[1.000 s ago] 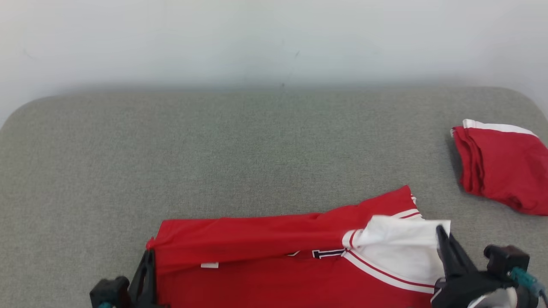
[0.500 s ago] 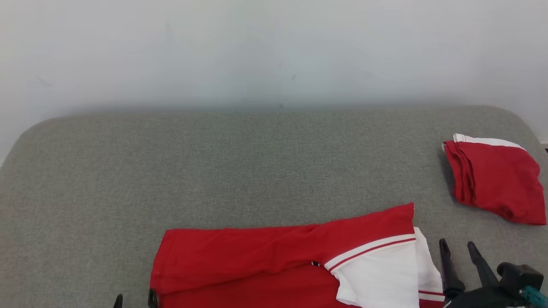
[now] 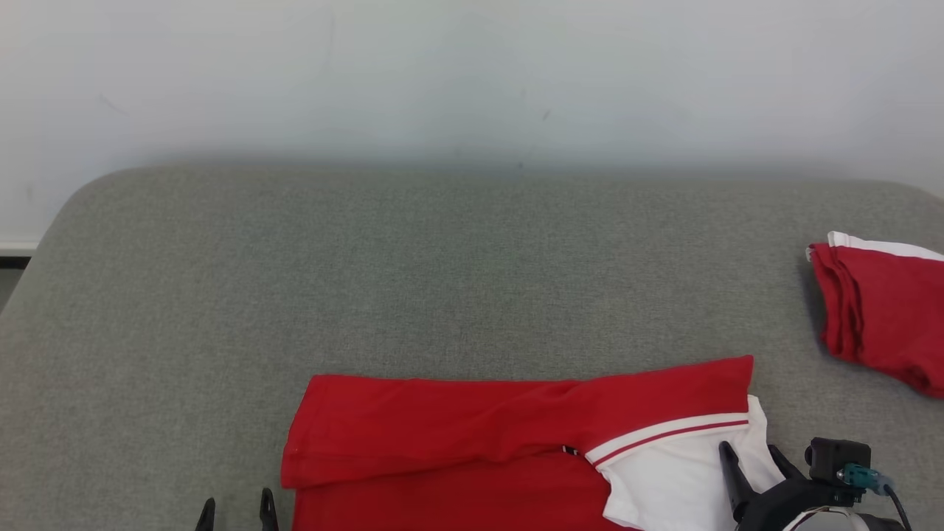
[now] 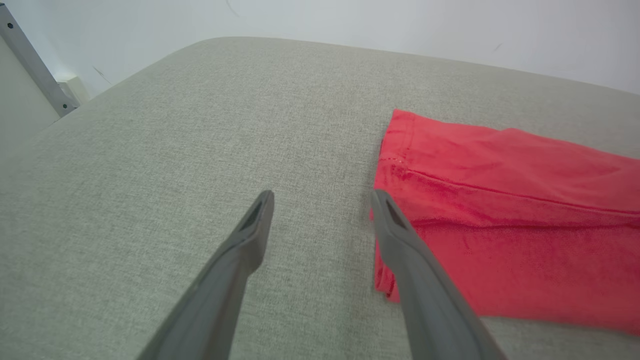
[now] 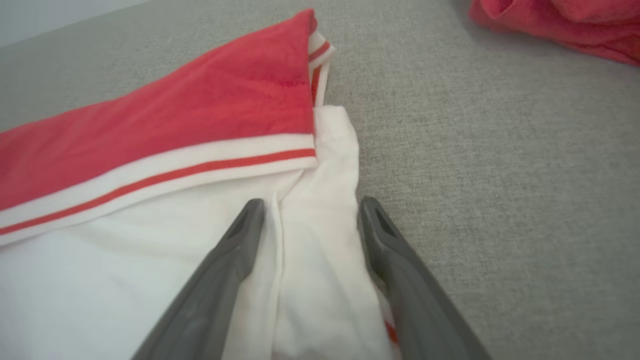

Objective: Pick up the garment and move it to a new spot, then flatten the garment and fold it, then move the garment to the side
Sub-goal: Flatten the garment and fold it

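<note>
The red garment (image 3: pixel 472 435) lies near the front edge of the grey surface, its far part folded toward me into a long band. Its white sleeve (image 3: pixel 664 479) with a red stripe is at the right end. My left gripper (image 3: pixel 234 512) is open just left of the garment's left edge. In the left wrist view my left gripper (image 4: pixel 320 200) holds nothing, and its right finger sits by the red hem (image 4: pixel 400 165). My right gripper (image 3: pixel 754 461) is open over the white sleeve. In the right wrist view a white fold (image 5: pixel 320 200) lies between the tips of my right gripper (image 5: pixel 310 207).
A second red garment (image 3: pixel 877 310), folded with a white edge, lies at the far right of the grey padded surface (image 3: pixel 413 280), and shows again in the right wrist view (image 5: pixel 560 25). A white wall stands behind. The surface's rounded left corner (image 4: pixel 100 100) is well away from my left arm.
Both grippers have let go of the garment and opened, leaving the fold lying flat. The left has drawn back; the right has come down over the white sleeve. The camera has shifted.
</note>
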Robot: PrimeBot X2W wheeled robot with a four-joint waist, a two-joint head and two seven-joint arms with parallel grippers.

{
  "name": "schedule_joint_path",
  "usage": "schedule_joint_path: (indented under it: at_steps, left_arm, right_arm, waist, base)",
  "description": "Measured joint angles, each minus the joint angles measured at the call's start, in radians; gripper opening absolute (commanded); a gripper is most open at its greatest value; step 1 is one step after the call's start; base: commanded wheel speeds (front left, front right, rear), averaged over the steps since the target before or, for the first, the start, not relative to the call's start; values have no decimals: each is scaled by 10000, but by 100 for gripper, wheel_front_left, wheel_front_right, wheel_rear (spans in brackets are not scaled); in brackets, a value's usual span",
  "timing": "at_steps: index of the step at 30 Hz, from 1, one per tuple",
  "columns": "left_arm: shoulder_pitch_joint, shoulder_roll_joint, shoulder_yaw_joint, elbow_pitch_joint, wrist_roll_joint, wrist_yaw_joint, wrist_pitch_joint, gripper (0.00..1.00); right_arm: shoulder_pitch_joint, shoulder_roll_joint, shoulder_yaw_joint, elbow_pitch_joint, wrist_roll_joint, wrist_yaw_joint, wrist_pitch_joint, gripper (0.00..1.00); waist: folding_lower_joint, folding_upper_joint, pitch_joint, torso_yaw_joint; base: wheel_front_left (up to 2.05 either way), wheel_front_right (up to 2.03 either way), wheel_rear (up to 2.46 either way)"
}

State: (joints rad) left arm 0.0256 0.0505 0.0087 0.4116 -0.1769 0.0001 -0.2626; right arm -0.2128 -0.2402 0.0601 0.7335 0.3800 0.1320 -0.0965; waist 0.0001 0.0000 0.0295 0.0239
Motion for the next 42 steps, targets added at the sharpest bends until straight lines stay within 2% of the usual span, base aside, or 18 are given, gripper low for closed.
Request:
schedule_joint_path:
  at_steps: [5, 6, 7, 8, 13, 19, 23, 28, 34, 38, 42]
  left_arm:
    - [-129, 4, 23, -17, 29, -2, 0, 100]
    - [-134, 8, 36, -35, 29, -2, 0, 100]
    - [-139, 6, 46, -50, 29, -2, 0, 100]
    - [-140, 4, 48, -63, 31, -2, 0, 100]
    - [-122, 4, 52, -96, 38, 2, 0, 100]
    - [-105, 4, -71, -113, 21, 4, 0, 100]
    - [-100, 2, -111, -142, -8, 19, 0, 100]
    - [-64, 2, -259, -140, -102, 88, 0, 100]
    - [-112, 2, -675, -90, -230, 100, 0, 100]
    - [-286, 2, -890, -69, -291, 117, 0, 100]
    - [-406, 2, -1028, -13, -282, 86, -2, 100]
  right_arm:
    - [-410, 134, 261, 742, 196, -4, 341, 100]
    - [-467, 134, 403, 811, 255, -35, 347, 76]
    - [-497, 138, 485, 828, 389, -33, 337, 44]
    - [-502, 134, 571, 832, 520, -35, 255, 0]
    - [-520, 73, 871, 874, 951, -33, -282, 0]
    - [-540, -305, 115, 1164, 1147, 2, -1348, 0]
    - [-444, -324, -105, 384, 1160, 0, -1593, 0]
    - [140, 69, 1133, -1825, 1599, 0, -1542, 0]
    - [463, 320, 2989, -4301, 2769, -2, -313, 0]
    - [289, 708, 4146, -4930, 3147, -2, 372, 0]
    - [-350, 1124, 5062, -4635, 3129, -2, 608, 0]
  waist:
    - [-1, 0, 212, 255]
    - [-1, 0, 246, 298]
    - [-1, -1, 277, 332]
    - [-1, 0, 304, 359]
    - [-1, 0, 309, 316]
    - [0, 1, 218, 199]
    - [-1, 1, 181, 132]
    - [0, 1, 148, 35]
    - [-1, 1, 135, 152]
    - [-1, 1, 154, 401]
    - [-1, 1, 195, 760]
  base:
    - [0, 0, 0]
    - [0, 0, 0]
    - [0, 0, 0]
    - [0, 0, 0]
    - [0, 0, 0]
    - [0, 0, 0]
    - [0, 0, 0]
    - [0, 0, 0]
    - [0, 0, 0]
    - [0, 0, 0]
    - [0, 0, 0]
